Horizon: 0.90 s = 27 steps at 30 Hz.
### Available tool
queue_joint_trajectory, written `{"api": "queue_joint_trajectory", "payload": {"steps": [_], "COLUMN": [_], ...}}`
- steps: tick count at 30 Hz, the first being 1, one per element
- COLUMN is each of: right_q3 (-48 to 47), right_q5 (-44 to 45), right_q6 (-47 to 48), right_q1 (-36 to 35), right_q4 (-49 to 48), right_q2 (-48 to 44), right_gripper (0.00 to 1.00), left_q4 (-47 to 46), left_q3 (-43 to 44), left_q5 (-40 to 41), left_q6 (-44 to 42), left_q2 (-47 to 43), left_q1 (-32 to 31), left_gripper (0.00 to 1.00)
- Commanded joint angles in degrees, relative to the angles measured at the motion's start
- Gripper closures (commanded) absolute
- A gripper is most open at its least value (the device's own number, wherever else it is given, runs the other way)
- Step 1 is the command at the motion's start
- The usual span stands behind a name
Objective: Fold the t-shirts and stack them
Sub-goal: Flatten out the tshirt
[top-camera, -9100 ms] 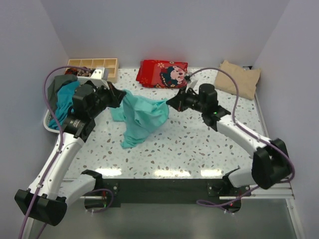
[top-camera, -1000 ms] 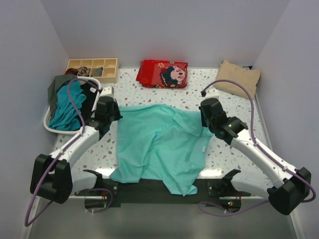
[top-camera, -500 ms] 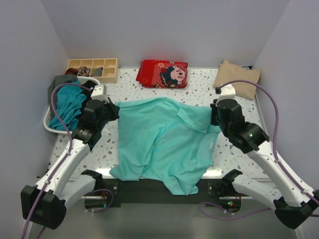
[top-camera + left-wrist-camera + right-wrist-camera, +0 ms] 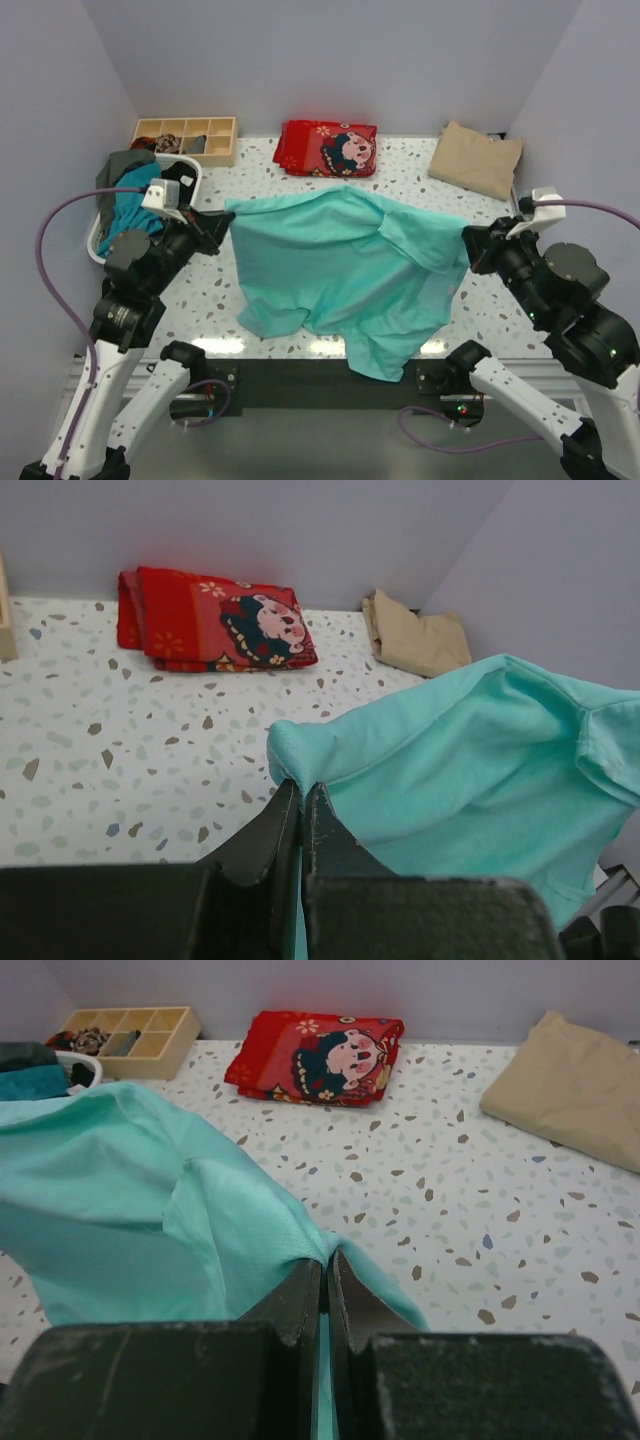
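Two grippers hold the turquoise t-shirt (image 4: 340,270): the left gripper (image 4: 218,222) and the right gripper (image 4: 470,245) are each clamped tight on a pinch of its far edge. Within the last second both arms have risen and drawn apart, toward 9 and 3 o'clock, so the cloth hangs stretched between them (folding has not begun). Its hem drapes past the near edge of the table (image 4: 500,300) at 6 o'clock. Bare surface lies toward 12 o'clock, short of the red folded cloth (image 4: 327,147). The beige t-shirt (image 4: 477,158) sits at 1 o'clock and the basket (image 4: 97,248) at 10 o'clock.
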<state>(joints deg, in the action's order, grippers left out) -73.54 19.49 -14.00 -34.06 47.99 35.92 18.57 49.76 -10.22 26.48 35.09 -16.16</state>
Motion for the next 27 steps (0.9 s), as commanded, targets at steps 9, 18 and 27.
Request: {"api": "queue_joint_trajectory", "payload": {"steps": [9,18,27], "right_q3": [-8.5,-2.2,9.6], "right_q5": [-7.7,1.6,17.5], "right_q6": [-0.6,1.3,2.3], "right_q1": [0.2,0.2,0.1], "right_q4": [5.2,-1.8,-22.4], "right_q2": [-0.9,4.1,23.7], "right_gripper": [1.0,1.0,1.0], "left_q4": [13.9,13.6,-5.5], "left_q3": [15.3,12.1,-2.6], "left_q5": [-6.1,4.0,13.6], "left_q6": [3.3,3.1,6.0], "left_q2": [-4.3,-1.3,20.7], "left_q1": [0.0,0.1,0.0], "left_gripper": [1.0,1.0,1.0]}}
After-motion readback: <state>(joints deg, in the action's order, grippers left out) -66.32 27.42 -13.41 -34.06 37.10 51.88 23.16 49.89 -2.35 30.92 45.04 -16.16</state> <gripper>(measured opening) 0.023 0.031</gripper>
